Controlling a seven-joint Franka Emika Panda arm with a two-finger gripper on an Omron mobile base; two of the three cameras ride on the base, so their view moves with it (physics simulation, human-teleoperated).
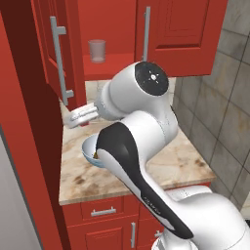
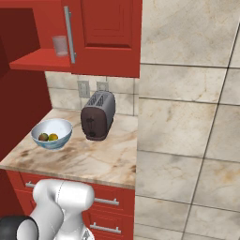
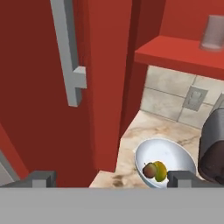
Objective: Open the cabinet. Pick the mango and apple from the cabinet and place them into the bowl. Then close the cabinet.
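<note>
Beside the apple (image 3: 149, 169), the mango (image 3: 159, 171) (oval) stands upright in hand view

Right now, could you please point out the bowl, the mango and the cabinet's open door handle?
bowl (image 2: 63, 133): right base view, outer wall.
mango (image 3: 160, 171): hand view, yellow-green skin.
cabinet door handle (image 3: 65, 52): hand view, mid bar.

White arm (image 1: 146, 132) of rounded glossy segments; black joint cap with small pale marks, black curved panel along one link; grey square fingertips (image 3: 41, 178).
</note>
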